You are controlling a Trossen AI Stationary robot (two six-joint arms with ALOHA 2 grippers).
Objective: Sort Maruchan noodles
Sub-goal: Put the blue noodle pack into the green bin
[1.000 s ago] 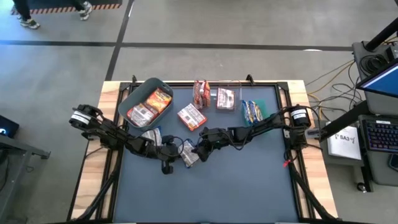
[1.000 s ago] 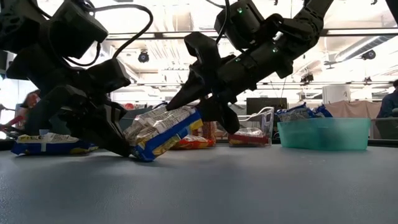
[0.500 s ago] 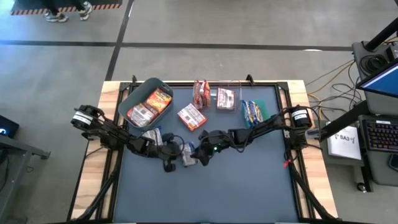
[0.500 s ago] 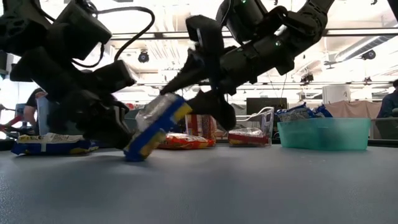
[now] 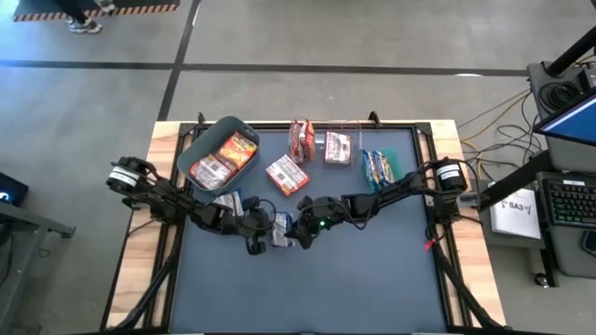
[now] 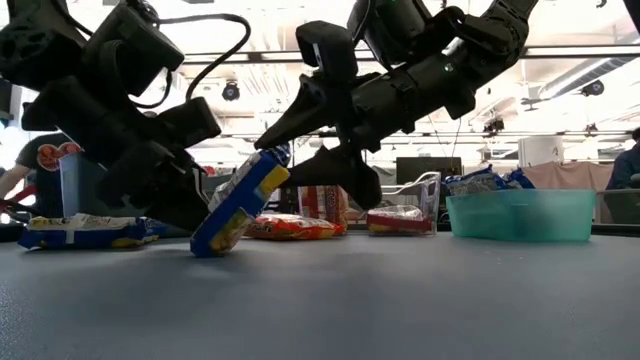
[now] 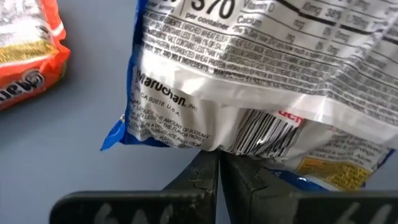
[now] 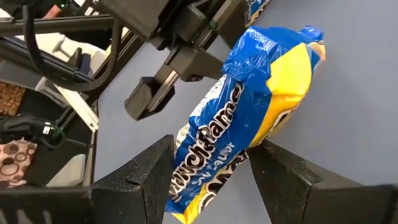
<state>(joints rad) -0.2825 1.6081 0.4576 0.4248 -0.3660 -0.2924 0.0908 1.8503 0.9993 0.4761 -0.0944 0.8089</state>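
Observation:
A blue-and-yellow Maruchan noodle packet [image 6: 238,203] stands steeply tilted at the table's middle, its lower end [image 6: 208,243] on the table. Its white printed back [image 7: 249,74] faces my left gripper [image 5: 258,229], which is shut on it from the left. My right gripper [image 6: 315,150] is open; its fingers stand on either side of the packet's upper end [image 8: 273,56], and I cannot tell whether they touch it. More packets lie at the far side: a maroon one [image 5: 287,174] in a clear bin and orange-red ones [image 5: 300,138]. My left gripper pinches the wrapper's edge [image 7: 219,149] next to the barcode between its two fingertips. The fingers come slanting down from the table's left. The packet leans up and away from them, with its lower end on the table.
A grey bin [image 5: 197,147] at the far left holds orange and maroon packets. A clear bin [image 5: 337,160] and a green bin [image 6: 520,215] with blue packets stand at the far right. Another blue packet [image 6: 80,232] lies by my left arm. A person [image 6: 40,165] shows beyond the table.
My right gripper has opened and let go of the packet's upper end. The packet has tipped from a low slant to a steep one: its upper end has risen while its lower end has stayed on the table.

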